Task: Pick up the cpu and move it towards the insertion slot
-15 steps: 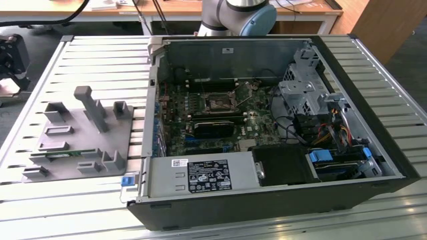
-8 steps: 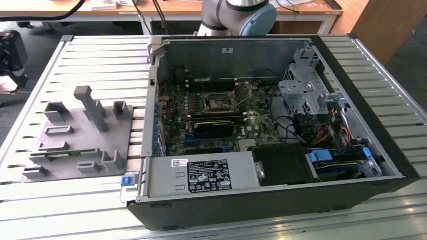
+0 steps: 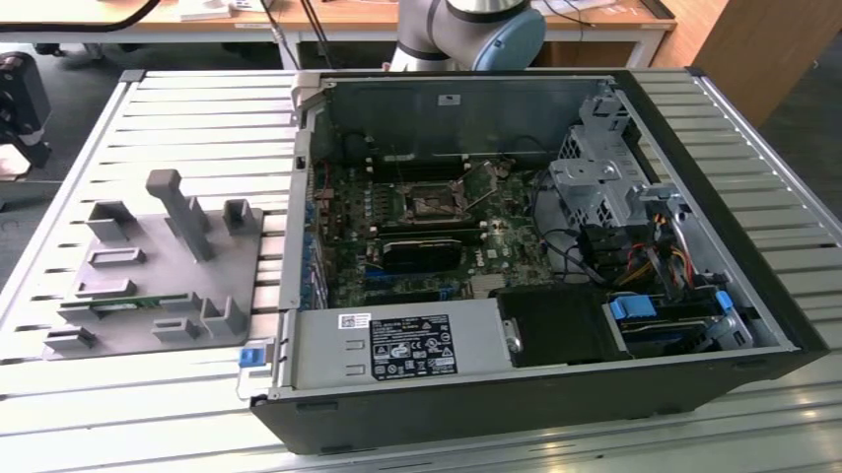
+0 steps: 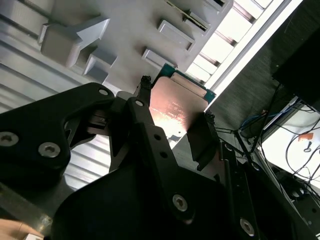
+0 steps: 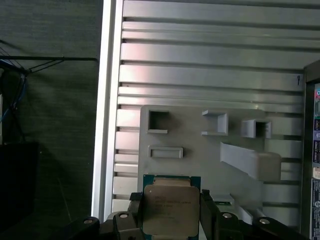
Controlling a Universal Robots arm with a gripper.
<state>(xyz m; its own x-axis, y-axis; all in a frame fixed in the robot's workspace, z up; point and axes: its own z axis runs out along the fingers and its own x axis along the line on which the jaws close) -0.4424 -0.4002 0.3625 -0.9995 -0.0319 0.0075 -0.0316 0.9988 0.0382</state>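
The cpu (image 5: 170, 207), a flat square chip with a silver top and a green rim, sits between my gripper's (image 5: 171, 216) two black fingers (image 5: 207, 215), which are shut on its opposite edges. In both wrist views it hangs above the grey fixture (image 5: 200, 145). The second wrist view shows the cpu (image 4: 177, 107) clamped in the gripper (image 4: 175, 117) with the fixture (image 4: 125, 30) well behind it. The insertion slot (image 3: 432, 204), a square socket with a dark centre and a metal frame, lies on the motherboard inside the open computer case (image 3: 736, 296).
The grey fixture (image 3: 145, 266) with raised blocks and recesses lies on the slatted table (image 3: 197, 108) at the exterior view's left, a green memory stick (image 3: 125, 306) in it. A power supply (image 3: 394, 347), drive cage (image 3: 598, 187) and cables fill the case. The table edge (image 5: 105, 125) borders dark floor.
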